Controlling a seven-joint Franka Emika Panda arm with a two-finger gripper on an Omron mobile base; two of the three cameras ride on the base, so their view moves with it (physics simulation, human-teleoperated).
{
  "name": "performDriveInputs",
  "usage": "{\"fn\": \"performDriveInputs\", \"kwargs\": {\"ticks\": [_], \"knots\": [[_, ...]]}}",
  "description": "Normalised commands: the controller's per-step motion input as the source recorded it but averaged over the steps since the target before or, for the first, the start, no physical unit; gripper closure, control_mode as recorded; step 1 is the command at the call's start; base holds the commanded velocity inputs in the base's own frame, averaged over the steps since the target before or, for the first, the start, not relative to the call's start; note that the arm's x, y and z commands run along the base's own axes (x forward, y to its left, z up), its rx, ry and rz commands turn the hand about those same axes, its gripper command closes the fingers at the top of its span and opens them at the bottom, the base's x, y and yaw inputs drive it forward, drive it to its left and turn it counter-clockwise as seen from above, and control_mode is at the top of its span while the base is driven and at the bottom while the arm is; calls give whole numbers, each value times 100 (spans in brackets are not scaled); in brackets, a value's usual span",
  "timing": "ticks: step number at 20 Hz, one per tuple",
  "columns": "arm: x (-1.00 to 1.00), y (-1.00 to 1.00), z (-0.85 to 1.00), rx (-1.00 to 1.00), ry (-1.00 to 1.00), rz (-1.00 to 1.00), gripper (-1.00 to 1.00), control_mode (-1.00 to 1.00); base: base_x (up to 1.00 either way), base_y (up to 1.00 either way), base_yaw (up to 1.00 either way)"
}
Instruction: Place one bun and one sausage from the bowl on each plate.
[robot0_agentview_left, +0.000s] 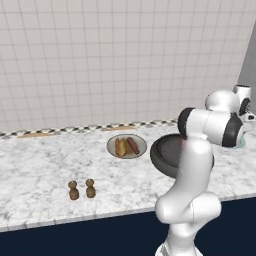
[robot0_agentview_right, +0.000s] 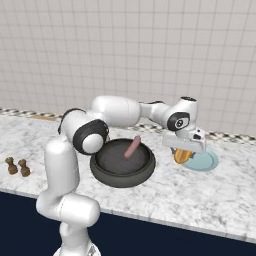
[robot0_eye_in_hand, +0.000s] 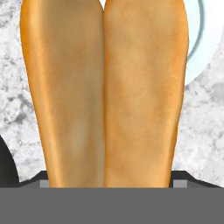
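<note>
Figure: second plate being served. The gripper (robot0_agentview_right: 183, 156) hung over the near-left edge of the teal plate (robot0_agentview_right: 207, 162), its jaws spread wide and clamped on a bun (robot0_agentview_right: 182, 156); in the hand view the bun (robot0_eye_in_hand: 105, 92) ran lengthwise out from the jaws, split down its middle, with a pale arc of the plate (robot0_eye_in_hand: 202, 43) at the upper right and marbled tabletop (robot0_eye_in_hand: 201, 131) beneath. The beige plate (robot0_agentview_left: 113, 145), to the left of the bowl (robot0_agentview_left: 162, 155) in the left base view, already carried a bun (robot0_agentview_left: 120, 147) and a sausage (robot0_agentview_left: 133, 145) side by side, so that plate looked complete. One sausage (robot0_agentview_right: 132, 147) remained in the dark bowl (robot0_agentview_right: 102, 172), leaning against its far wall.

Step in hand, as judged: delivery of the bun to the teal plate. The next move called for carrying the bun a little further right, over the plate's centre, lowering it and releasing; afterwards the sausage would have to be fetched from the bowl.

Two brown shakers (robot0_agentview_left: 82, 189) stood on the tabletop well left of the plates. No brand, label or writing could be read anywhere.
</note>
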Motion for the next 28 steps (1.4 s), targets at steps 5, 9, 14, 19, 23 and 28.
{"fn": "performDriveInputs", "kwargs": {"ticks": [5,9,14,19,23,28], "knots": [[68,-6,-2,8,2,10,100,-100,0,0,0],[20,-6,-17,16,1,6,100,-100,0,0,0],[15,8,-68,0,0,7,100,-100,0,0,0],[51,0,-20,0,0,6,100,-100,0,0,0],[41,-11,-18,0,0,1,100,-100,0,0,0],[16,-30,-14,0,0,0,100,-100,0,0,0]]}}
